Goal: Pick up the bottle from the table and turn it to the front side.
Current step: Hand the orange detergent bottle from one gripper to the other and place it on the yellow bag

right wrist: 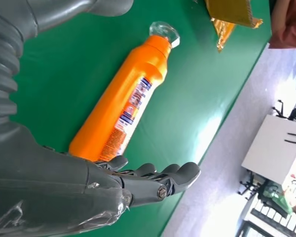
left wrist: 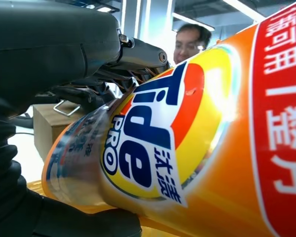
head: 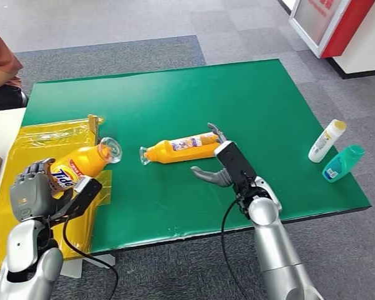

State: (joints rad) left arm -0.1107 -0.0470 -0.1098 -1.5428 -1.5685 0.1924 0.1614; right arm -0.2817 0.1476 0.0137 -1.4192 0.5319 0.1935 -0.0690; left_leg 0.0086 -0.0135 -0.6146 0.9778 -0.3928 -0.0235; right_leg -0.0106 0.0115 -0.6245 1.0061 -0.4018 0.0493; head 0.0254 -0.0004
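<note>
The left hand (head: 32, 190) holds a Tide bottle (head: 79, 164), fingers (left wrist: 139, 54) wrapped round it. The right hand (head: 219, 164) (fingers (right wrist: 165, 175) spread wide) holds nothing, beside a second orange bottle (head: 183, 149) lying on the table (head: 270, 100).

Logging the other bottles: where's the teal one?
In the head view, the teal bottle lies near the green table's far right edge, beside the white bottle.
</note>
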